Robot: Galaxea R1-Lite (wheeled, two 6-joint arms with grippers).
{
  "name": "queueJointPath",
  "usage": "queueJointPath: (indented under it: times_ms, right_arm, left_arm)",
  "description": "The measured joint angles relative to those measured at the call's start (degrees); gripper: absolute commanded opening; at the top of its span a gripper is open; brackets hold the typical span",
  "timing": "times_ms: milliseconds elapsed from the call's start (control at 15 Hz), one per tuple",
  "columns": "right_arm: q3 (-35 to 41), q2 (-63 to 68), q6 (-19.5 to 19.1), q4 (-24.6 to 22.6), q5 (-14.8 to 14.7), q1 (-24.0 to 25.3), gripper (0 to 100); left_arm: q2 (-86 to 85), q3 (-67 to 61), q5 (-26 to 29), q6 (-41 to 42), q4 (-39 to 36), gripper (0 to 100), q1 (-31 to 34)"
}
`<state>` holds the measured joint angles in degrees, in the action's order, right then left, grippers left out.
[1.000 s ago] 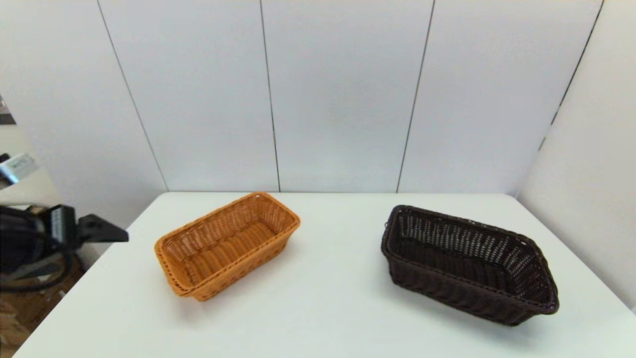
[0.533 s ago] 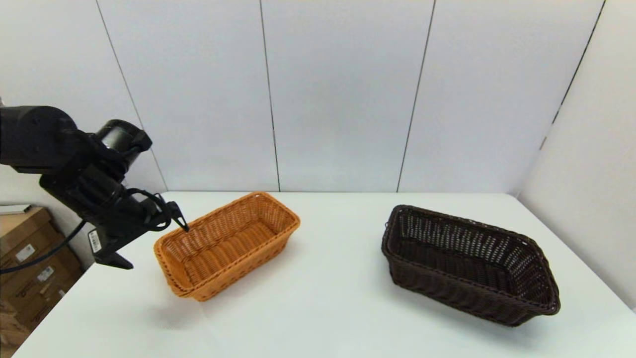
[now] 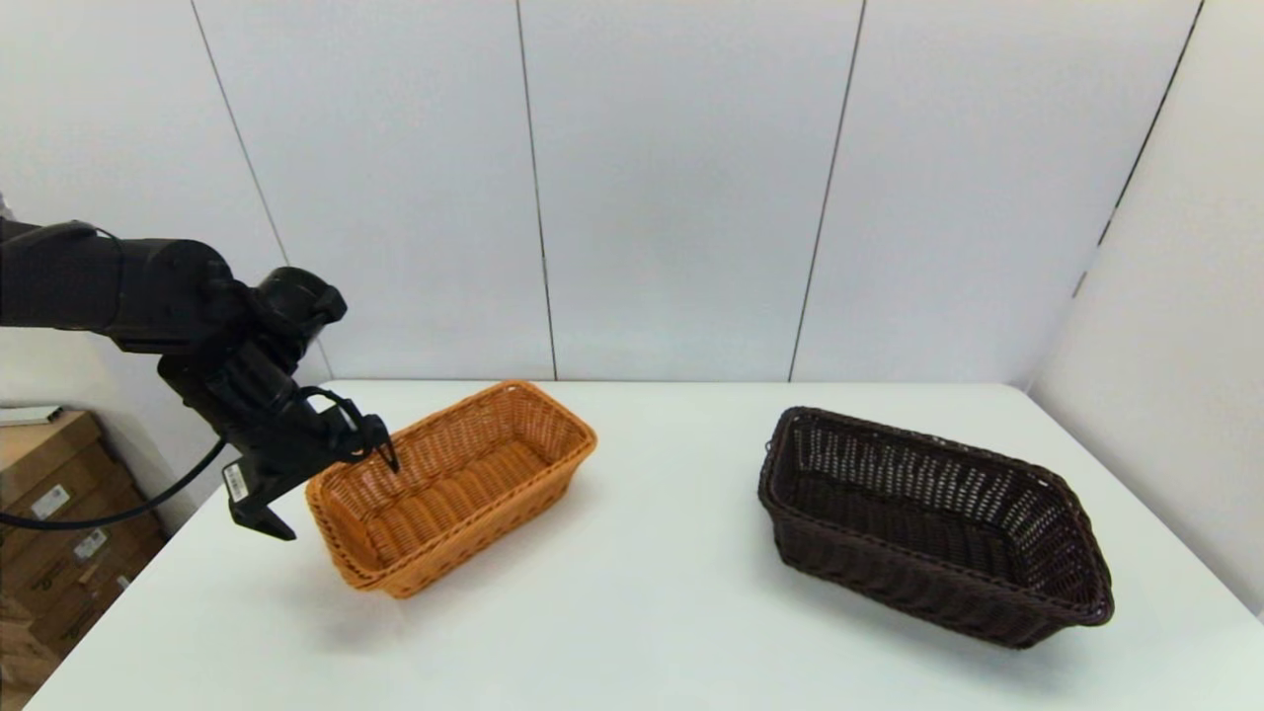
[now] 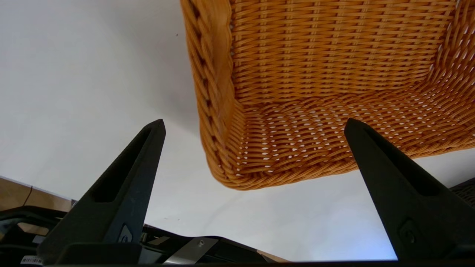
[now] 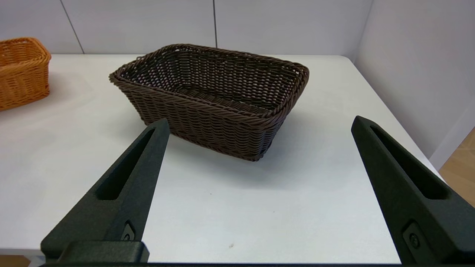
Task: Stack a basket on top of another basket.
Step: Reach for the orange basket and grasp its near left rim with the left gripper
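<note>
Left gripper (image 3: 331, 494), fingers spread wide and holding nothing, hovers over the near-left corner of the orange-tan basket (image 3: 449, 489); one fingertip (image 3: 390, 459) hangs over the basket's interior, the other (image 3: 276, 530) outside the short end wall, above the white table (image 3: 632, 612). In the left wrist view the same gripper (image 4: 254, 126) brackets the braided rim corner of the orange-tan basket (image 4: 319, 74), without visible contact. The basket stands upright on the left half of the table, angled, its long axis running away toward the right. Well apart from it, on the right half, the dark brown basket (image 3: 928, 523) stands upright and empty. Right gripper (image 5: 259, 122), likewise wide open and empty, is out of the head view; its wrist view places it at the table's near edge, short of the dark brown basket (image 5: 211, 96). Cardboard boxes (image 3: 59, 513) stand off the table's left side.
</note>
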<state>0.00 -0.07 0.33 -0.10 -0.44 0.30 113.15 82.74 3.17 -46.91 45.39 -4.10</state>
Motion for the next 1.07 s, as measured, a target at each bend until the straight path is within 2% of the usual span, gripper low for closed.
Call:
queueJointPath:
  times_ms: [400, 733, 1067]
  right_arm:
    - [0.0, 0.0, 0.02, -0.01, 0.0, 0.02, 100]
    - [0.0, 0.0, 0.0, 0.0, 0.0, 0.02, 100]
    - [0.0, 0.0, 0.02, 0.0, 0.0, 0.02, 100]
  left_arm:
    - [2.58, 1.6, -0.01, -0.74, -0.07, 100, -0.12]
    - [5.73, 2.21, -0.04, -7.3, -0.05, 100, -0.12]
    - [6.3, 2.18, -0.2, -10.3, -0.21, 100, 0.22]
